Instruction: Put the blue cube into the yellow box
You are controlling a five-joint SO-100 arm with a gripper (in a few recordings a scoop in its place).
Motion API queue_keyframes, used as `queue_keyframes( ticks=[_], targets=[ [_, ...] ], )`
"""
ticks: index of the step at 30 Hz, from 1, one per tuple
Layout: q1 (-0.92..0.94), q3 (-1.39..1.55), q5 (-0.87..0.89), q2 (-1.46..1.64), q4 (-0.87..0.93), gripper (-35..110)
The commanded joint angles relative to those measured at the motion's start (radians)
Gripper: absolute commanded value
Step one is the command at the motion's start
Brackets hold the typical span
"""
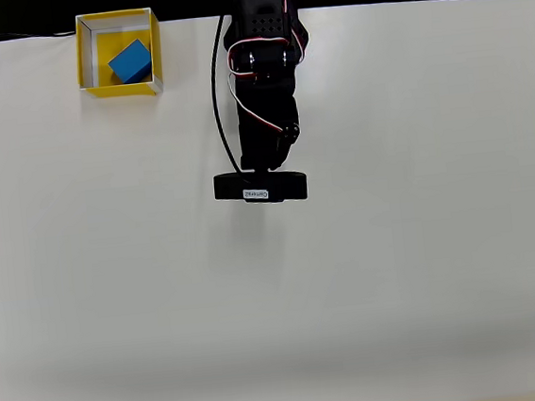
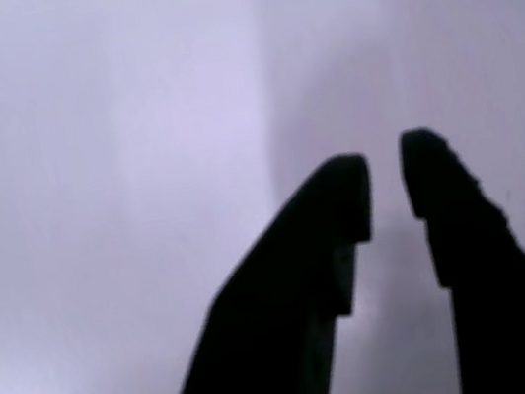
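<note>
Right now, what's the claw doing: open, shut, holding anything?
Claw: nearly closed, a narrow gap between the fingertips, holding nothing. The blue cube sits inside the yellow box.

A bare test bench or lab setup: a plain white table [image 1: 398,273], a black backdrop, and trailing black cables [image 1: 218,101].

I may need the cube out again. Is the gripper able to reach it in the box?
Probably yes: the blue cube lies uncovered in the open-topped yellow box, and nothing lies between it and the empty gripper.
</note>
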Motion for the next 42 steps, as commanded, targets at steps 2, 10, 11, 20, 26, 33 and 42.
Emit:
queue_keyframes(
  ticks=[2, 10, 11, 20, 26, 33, 42],
  targets=[
    [-0.035, 0.028, -0.015, 0.037, 0.061, 0],
    [-0.026, 0.077, -0.049, 0.037, 0.207, 0],
    [-0.017, 0.077, -0.049, 0.037, 0.207, 0],
    [0.017, 0.078, 0.006, 0.037, 0.209, 2],
    [0.011, 0.078, 0.008, 0.035, 0.209, 2],
    [0.011, 0.078, 0.008, 0.035, 0.209, 2],
    [0.011, 0.078, 0.008, 0.035, 0.209, 2]
  ],
)
